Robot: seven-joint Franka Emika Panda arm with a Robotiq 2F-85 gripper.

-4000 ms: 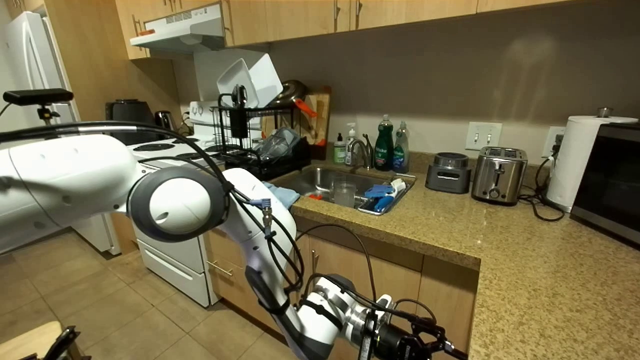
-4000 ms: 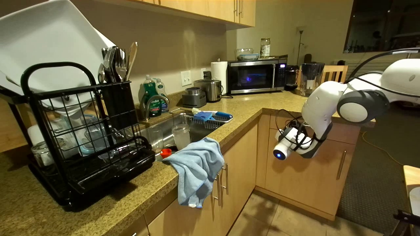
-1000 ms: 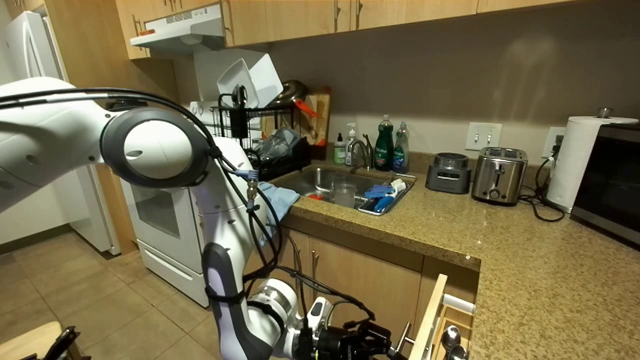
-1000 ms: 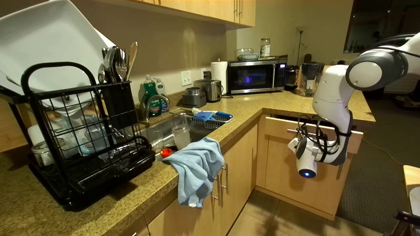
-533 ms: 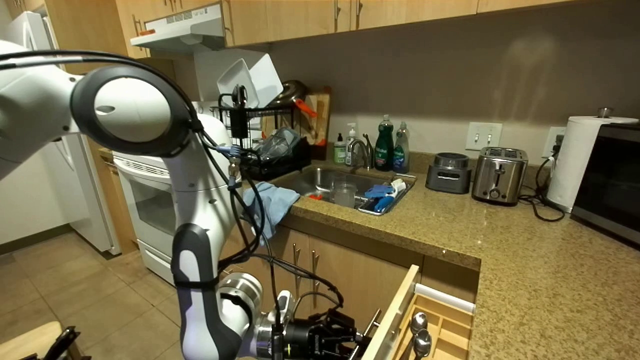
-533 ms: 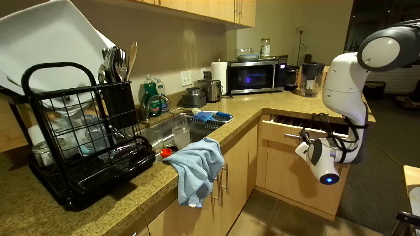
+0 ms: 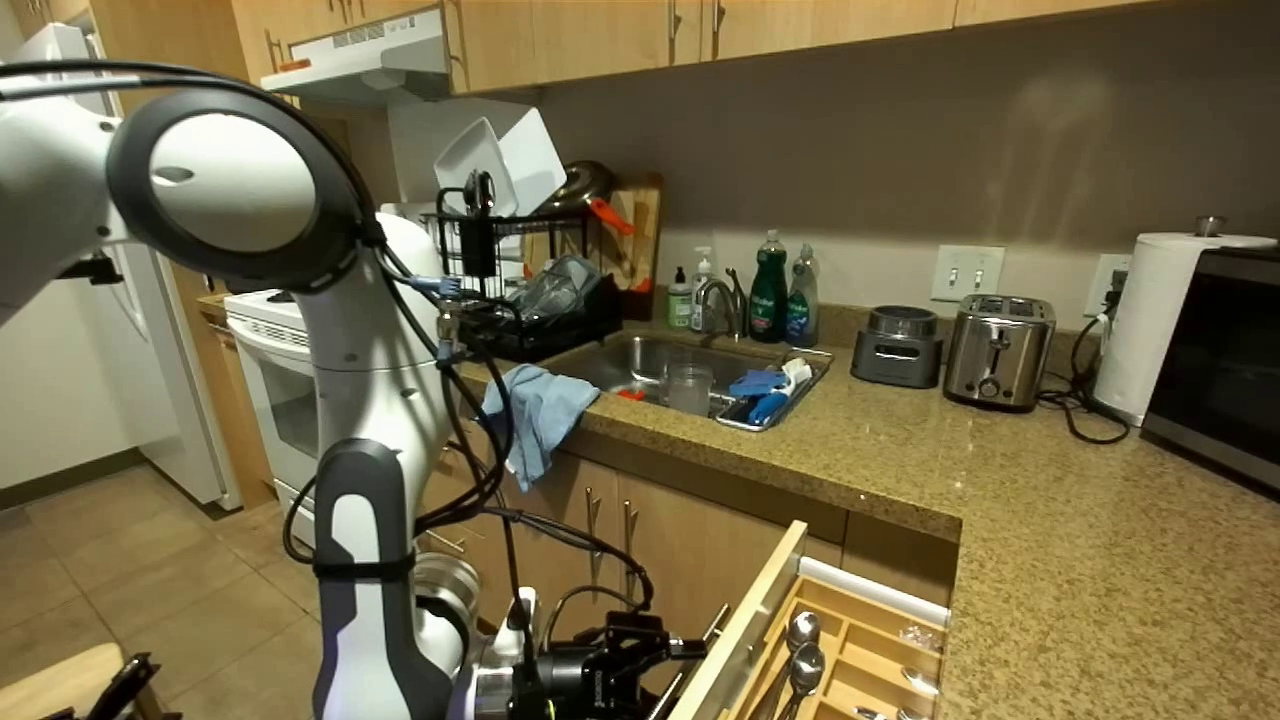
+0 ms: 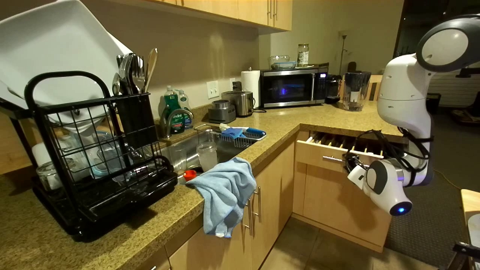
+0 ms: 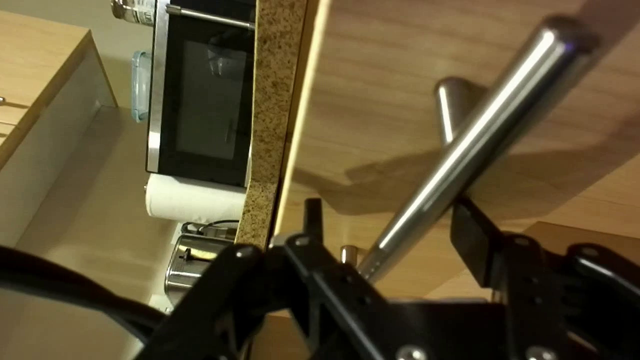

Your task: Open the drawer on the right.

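Wide lt.-wood drawer (image 8: pixel 315 153) sits further out vs. b4; in an exterior view wht. arm (image 7: pixel 370 400) bends to 6 o'clock, blk. gripper (image 9: pixel 390 220) spread round slim metal handle (image 9: pixel 470 150).

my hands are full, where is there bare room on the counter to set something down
The widest bare patch is the counter bordered by the sink, toaster, microwave and open drawer. A narrower strip lies in front of the dish rack, up to the towel. Crowded: behind the sink, with soap bottles, and at the handle, which the pincer straddles.
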